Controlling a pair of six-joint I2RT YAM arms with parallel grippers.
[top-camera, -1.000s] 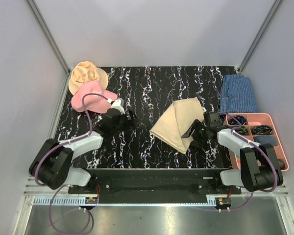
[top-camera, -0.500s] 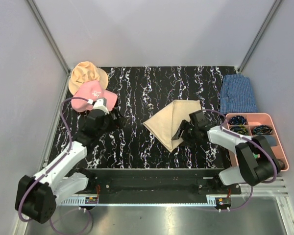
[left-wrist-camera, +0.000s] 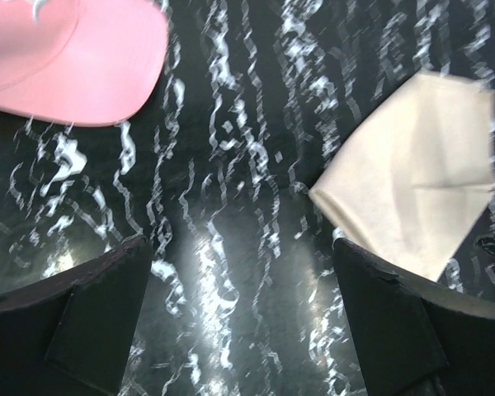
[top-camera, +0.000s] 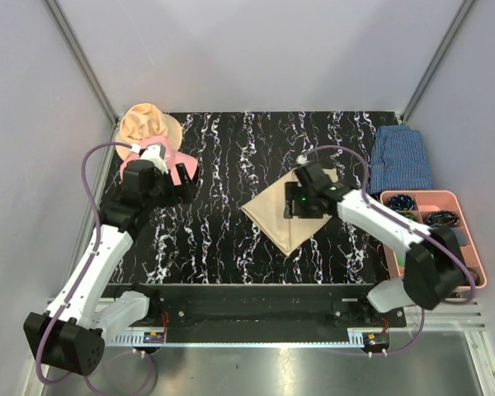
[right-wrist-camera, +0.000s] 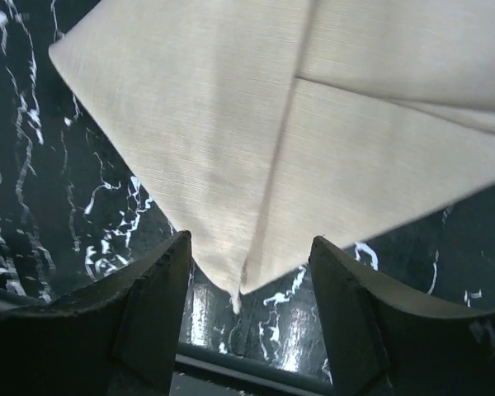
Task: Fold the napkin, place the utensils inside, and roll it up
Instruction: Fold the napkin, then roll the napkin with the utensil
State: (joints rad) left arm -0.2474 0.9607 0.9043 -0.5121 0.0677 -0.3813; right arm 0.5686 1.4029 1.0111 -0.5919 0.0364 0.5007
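Note:
The napkin (top-camera: 282, 219) lies folded into a beige pointed shape on the black marbled table (top-camera: 231, 157), one corner toward the near edge. My right gripper (top-camera: 299, 208) hovers over its right part. In the right wrist view that gripper (right-wrist-camera: 249, 243) is open, its fingers either side of the napkin's (right-wrist-camera: 297, 115) near tip, gripping nothing. My left gripper (top-camera: 180, 191) is far to the left, beside the pink cap (top-camera: 180, 168). In the left wrist view it (left-wrist-camera: 243, 272) stands wide open over bare table, with the napkin (left-wrist-camera: 417, 165) off to the right. The utensils are out of view.
A tan floppy hat (top-camera: 144, 124) sits behind the pink cap (left-wrist-camera: 66, 58) at the back left. A blue checked cloth (top-camera: 402, 157) lies at the back right. In front of it is a pink compartment tray (top-camera: 429, 194) holding small dark items.
The left arm swung back and left toward the pink cap, and its jaws opened a little wider. The right arm moved from the napkin's near-right side to above it. The napkin shifted slightly left.

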